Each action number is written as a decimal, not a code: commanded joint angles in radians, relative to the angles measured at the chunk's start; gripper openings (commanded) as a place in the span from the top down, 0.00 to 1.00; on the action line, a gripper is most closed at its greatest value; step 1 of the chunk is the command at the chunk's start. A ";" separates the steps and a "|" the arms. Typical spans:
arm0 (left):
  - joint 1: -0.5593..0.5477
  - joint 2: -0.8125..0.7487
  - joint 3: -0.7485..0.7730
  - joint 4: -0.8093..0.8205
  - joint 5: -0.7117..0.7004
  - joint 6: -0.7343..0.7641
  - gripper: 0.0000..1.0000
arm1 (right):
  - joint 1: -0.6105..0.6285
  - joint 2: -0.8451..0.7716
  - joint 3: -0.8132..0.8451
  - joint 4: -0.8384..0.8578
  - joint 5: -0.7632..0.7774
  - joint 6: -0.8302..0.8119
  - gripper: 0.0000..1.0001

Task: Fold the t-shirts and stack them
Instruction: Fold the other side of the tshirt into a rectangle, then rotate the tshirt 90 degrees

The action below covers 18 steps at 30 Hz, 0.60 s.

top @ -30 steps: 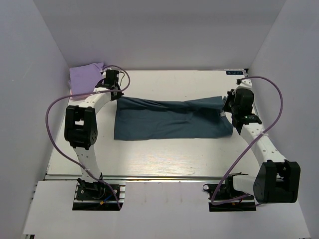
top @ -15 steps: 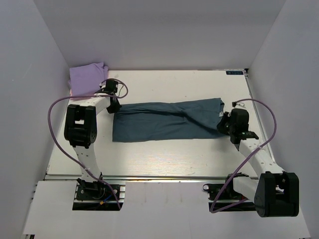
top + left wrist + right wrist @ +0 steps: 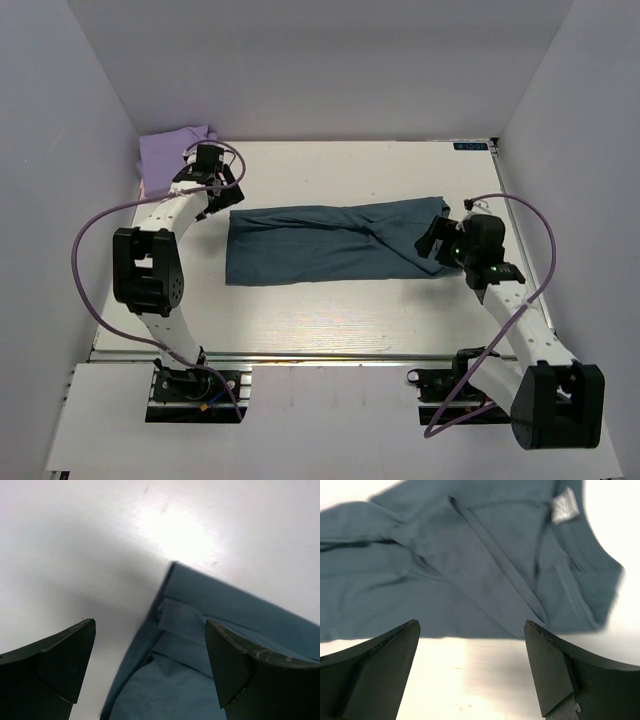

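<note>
The dark teal t-shirt (image 3: 335, 243) lies flat on the table as a long band folded lengthwise, running left to right. My left gripper (image 3: 213, 188) hovers open just beyond its far left corner. In the left wrist view that corner of the teal shirt (image 3: 210, 645) lies below the open left gripper (image 3: 150, 623). My right gripper (image 3: 437, 240) stands open at the shirt's right end. In the right wrist view the right gripper (image 3: 472, 623) is over bare table, with the teal shirt (image 3: 470, 565) and its white neck tag (image 3: 564, 505) just ahead. A lavender t-shirt (image 3: 170, 151) sits folded in the back left corner.
White walls (image 3: 90, 150) close in the table on the left, back and right. The left arm's purple cable (image 3: 95, 225) loops out to the left, and the right arm's cable (image 3: 535, 235) loops toward the right wall.
Both grippers have opened and let go of the teal shirt, which now lies flat after being drawn toward the near side. The left gripper has backed off toward the far left.
</note>
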 commanded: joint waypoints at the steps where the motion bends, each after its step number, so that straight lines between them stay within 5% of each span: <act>1: -0.007 -0.075 0.029 0.100 0.129 0.036 0.00 | 0.007 0.088 0.097 0.116 -0.113 0.005 0.10; 8: -0.020 0.114 0.144 0.176 0.412 0.082 0.00 | 0.025 0.355 0.230 0.214 -0.174 0.024 0.10; 18: -0.029 0.185 0.080 0.226 0.522 0.093 0.00 | 0.112 0.673 0.415 0.205 -0.242 0.016 0.10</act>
